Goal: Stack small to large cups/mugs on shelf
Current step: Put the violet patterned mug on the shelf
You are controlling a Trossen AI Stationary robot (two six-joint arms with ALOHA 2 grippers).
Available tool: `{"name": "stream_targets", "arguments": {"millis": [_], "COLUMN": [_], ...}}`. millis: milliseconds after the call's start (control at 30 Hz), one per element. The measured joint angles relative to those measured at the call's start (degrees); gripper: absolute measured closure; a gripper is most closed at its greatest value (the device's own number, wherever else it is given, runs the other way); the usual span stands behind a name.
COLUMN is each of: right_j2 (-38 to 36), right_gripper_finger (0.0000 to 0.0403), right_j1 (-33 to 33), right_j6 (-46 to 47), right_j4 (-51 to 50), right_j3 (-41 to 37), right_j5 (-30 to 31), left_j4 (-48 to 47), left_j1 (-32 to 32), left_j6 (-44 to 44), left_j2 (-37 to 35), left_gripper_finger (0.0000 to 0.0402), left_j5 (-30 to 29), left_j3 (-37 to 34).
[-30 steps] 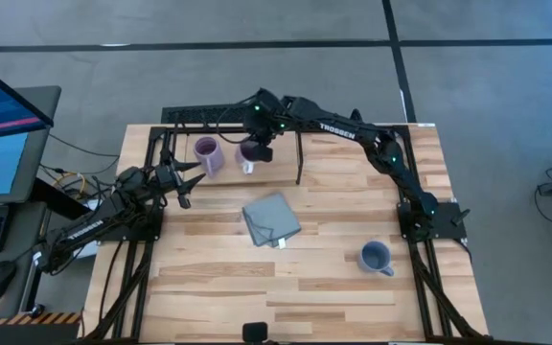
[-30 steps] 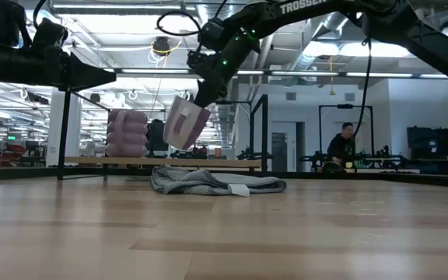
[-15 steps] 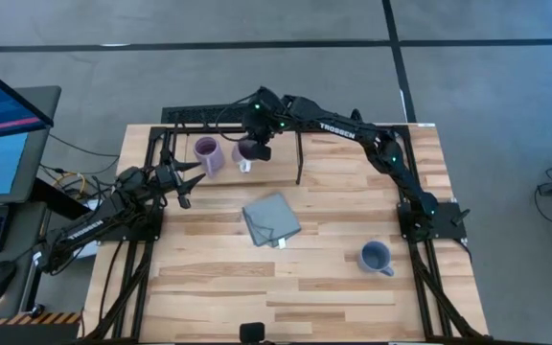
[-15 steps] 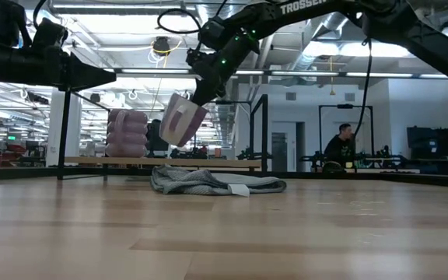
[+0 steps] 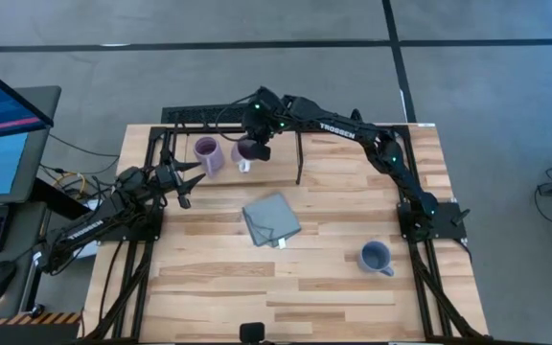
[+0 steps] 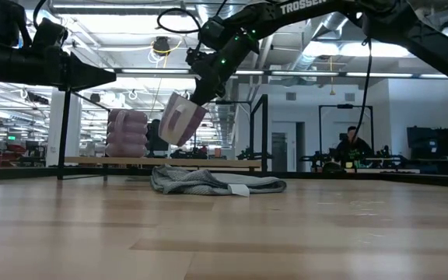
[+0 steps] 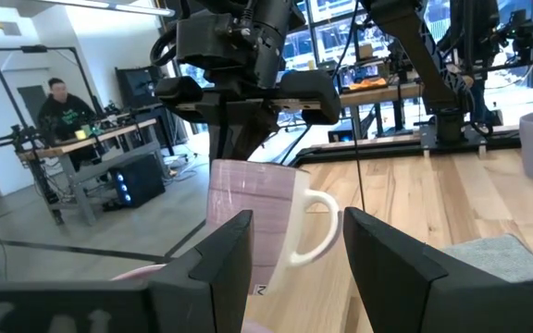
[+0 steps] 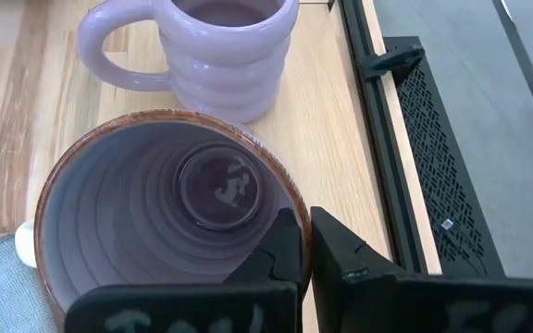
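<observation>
Right claw: I had the right gripper (image 8: 305, 242) pinched shut on the rim of the darker purple mug (image 8: 160, 217), one finger inside the wall, one outside.
Held mug: it hung tilted in the air over the far part of the shelf (image 5: 276, 158), clear of the board, its white handle (image 7: 315, 222) sticking out sideways.
Handling: I judged it stiff, glazed and slick, light enough for a rim pinch but apt to swing or slip, and breakable if it dropped.
Neighbour: the light purple mug (image 5: 207, 155) stood upright on the shelf just to the left of the held one, ribbed, handle pointing to the front of the shelf.
Third mug: the blue-grey mug (image 5: 376, 257) sat near right on the table (image 5: 333, 287), well apart; I'd take it by the rim too.
Cloth: the folded cloth (image 5: 271, 219) lay mid-table.
Left claw: the left gripper (image 5: 182, 182) hovered left of the shelf, fingers part open, holding nothing.
</observation>
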Motion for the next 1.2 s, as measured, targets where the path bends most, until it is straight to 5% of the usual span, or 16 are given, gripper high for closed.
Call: {"name": "stream_targets", "arguments": {"millis": [1200], "right_j2": [-0.15], "right_gripper_finger": [0.0386], "right_j1": [-0.77], "right_j6": [2.45], "right_j4": [2.29], "right_j3": [-1.68], "right_j5": [0.07], "left_j4": [0.0], "left_j1": [0.0], "left_j6": [-0.08], "left_j2": [0.0], "left_gripper_finger": [0.024], "left_j5": [0.13], "left_j3": [0.0]}}
